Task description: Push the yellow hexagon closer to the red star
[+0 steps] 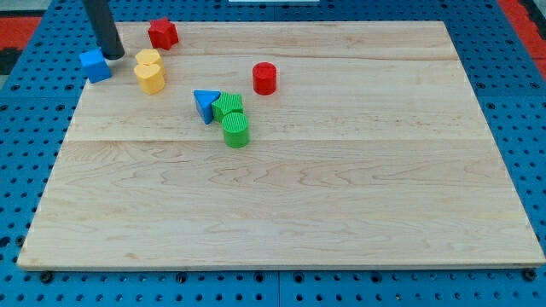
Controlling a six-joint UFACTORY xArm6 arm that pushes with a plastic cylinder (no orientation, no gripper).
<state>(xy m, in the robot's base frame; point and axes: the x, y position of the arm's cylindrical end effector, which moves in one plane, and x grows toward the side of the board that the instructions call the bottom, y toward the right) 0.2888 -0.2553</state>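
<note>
The red star [162,33] sits near the board's top left edge. Two yellow blocks stand touching below it: one [148,59] nearer the star and one [151,78] just below that; which is the hexagon is hard to tell, the upper one looks six-sided. My tip [113,54] is at the top left, between the blue cube [95,65] and the upper yellow block, a little left of the yellow pair and left and below the red star.
A red cylinder [264,78] stands right of the yellow blocks. A blue triangle [205,105], a green block [228,107] and a green cylinder [235,130] cluster near the middle. The wooden board [341,213] lies on a blue pegboard.
</note>
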